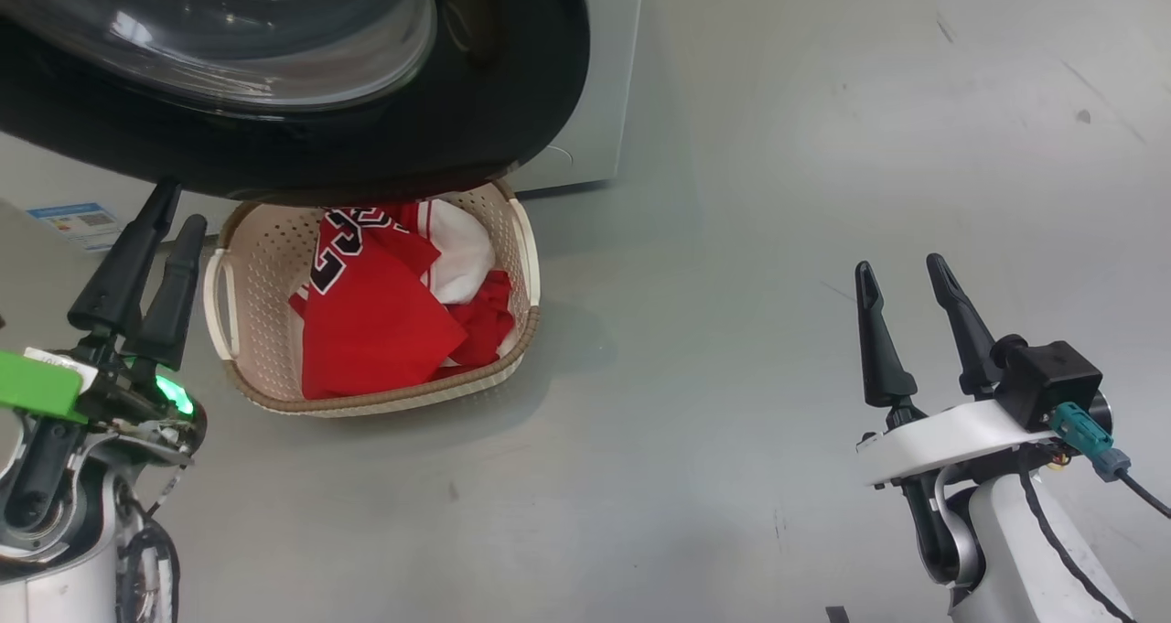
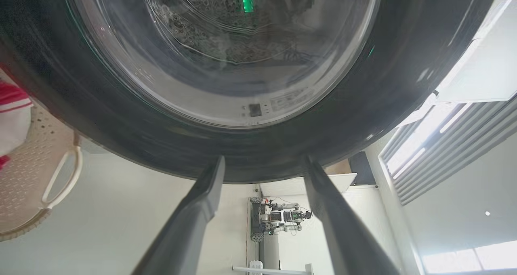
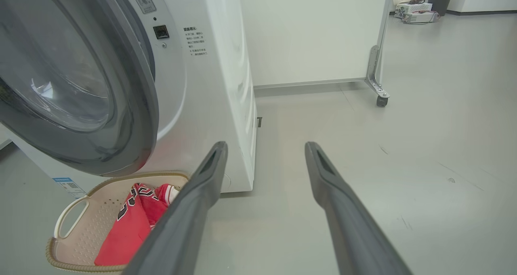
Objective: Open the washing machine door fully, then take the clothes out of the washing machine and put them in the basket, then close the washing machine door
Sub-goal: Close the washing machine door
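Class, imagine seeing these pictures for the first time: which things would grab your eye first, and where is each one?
The bright red clothes stand out most, heaped in the cream basket on the grey floor. Above them, the glossy black washing machine door with its glass bowl overhangs the basket's far end. The left gripper and right gripper sit at the lower corners, fingers apart, holding nothing.

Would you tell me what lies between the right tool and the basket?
In the head view, bare grey floor stretches between the right tool and the basket; nothing lies there.
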